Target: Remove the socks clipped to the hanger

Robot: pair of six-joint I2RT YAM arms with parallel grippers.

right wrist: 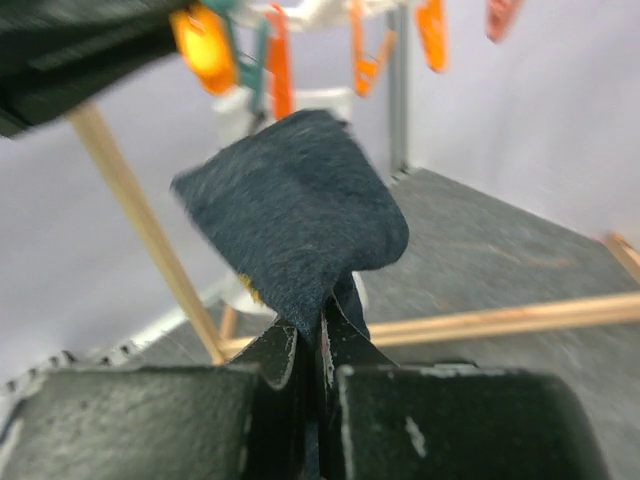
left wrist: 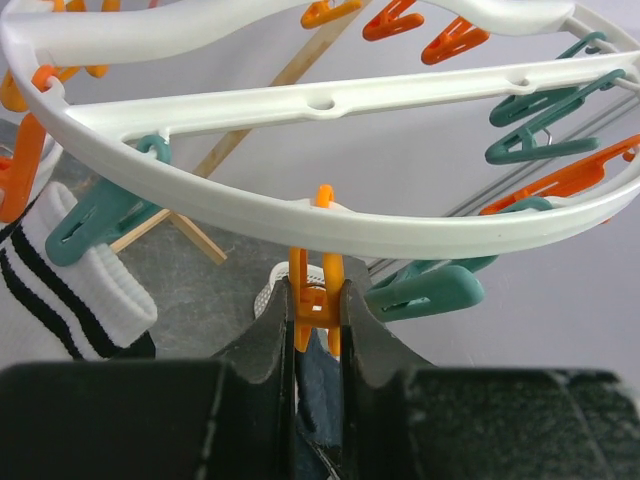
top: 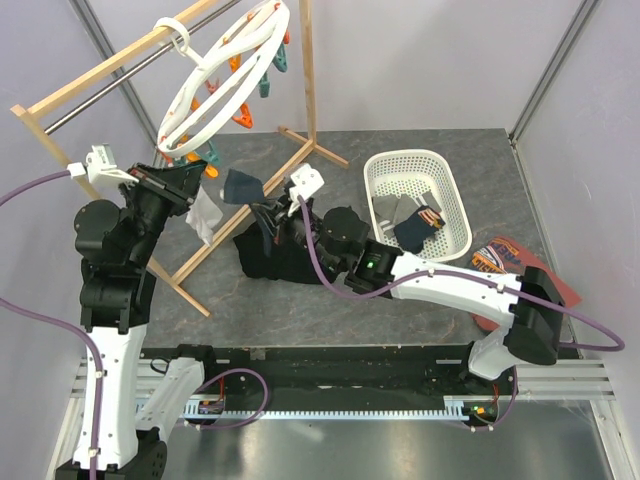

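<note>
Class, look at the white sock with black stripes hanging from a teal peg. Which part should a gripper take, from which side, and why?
Probably the free-hanging fabric of the white striped sock just below its teal peg, approached from underneath, outside the hanger ring. The cloth droops loose there, while pegs and ring crowd the top.

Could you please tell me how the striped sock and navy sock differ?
The striped sock hangs from a teal peg; the navy sock sits below an orange peg squeezed by the left gripper. No gripper touches the striped sock; the right gripper pinches the navy sock. Both are at the hanger.
</note>
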